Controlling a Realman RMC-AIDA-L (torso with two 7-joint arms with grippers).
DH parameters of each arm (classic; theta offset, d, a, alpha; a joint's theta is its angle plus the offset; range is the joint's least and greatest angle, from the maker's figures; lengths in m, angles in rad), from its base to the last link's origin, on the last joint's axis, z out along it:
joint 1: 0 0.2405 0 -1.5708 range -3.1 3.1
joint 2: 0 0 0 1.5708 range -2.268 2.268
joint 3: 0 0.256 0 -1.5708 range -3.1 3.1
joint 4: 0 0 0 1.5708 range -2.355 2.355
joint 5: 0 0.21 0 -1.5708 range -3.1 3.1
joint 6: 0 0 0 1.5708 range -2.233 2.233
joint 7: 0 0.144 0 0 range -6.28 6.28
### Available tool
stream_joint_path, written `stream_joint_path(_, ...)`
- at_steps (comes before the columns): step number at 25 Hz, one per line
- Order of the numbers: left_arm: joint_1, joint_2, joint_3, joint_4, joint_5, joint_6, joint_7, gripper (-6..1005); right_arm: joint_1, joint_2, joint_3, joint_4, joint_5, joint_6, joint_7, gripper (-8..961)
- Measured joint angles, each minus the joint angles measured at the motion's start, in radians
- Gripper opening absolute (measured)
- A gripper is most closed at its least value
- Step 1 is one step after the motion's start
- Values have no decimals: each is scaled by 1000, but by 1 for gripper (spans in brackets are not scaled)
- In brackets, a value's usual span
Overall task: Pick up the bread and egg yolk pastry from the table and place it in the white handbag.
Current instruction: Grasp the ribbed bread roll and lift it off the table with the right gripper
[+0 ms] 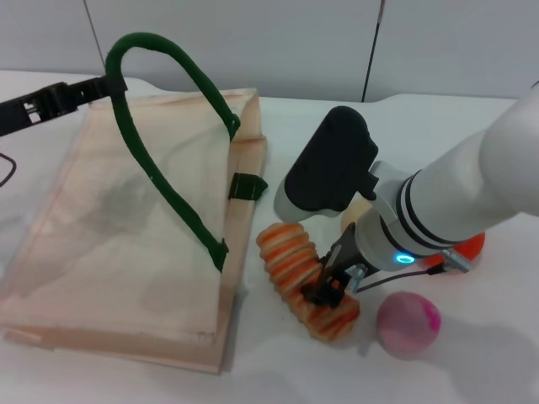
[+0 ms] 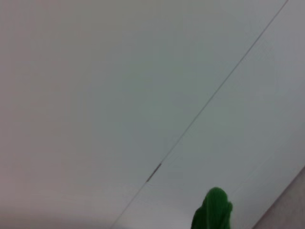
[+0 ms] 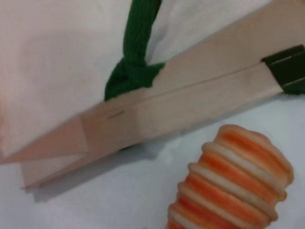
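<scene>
We lift the white handbag [image 1: 126, 236] mouth with the left gripper [image 1: 105, 85], clenched on the green handle [image 1: 160, 126]. Right gripper [image 1: 330, 286] straddles the bread [image 1: 305, 282]; whether its jaws grip, we cannot tell. We want them square across the ridges, mid-loaf. Bread: striped orange-cream, beside the bag. Egg yolk pastry [image 1: 355, 212] sits just behind the jaws, mostly hidden.

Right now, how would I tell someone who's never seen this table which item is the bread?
Start at the large flat cream cloth handbag with green rope handles on the white table. Just beside its right edge lies the bread, with the right end effector on it. It is the only long, ridged loaf, striped orange and cream; the pink ball nearby is round.
</scene>
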Motion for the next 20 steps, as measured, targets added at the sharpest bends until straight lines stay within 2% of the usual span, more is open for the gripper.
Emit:
stream_joint_path(10, -6, 5, -1, -11, -21, -76, 14, 121, -5, -1, 15, -66, -17, -2, 0, 352)
stream_joint_path(20, -3, 6, -4, -11, -67, -160, 22, 120, -17, -2, 111, -135, -109, -44, -1, 293)
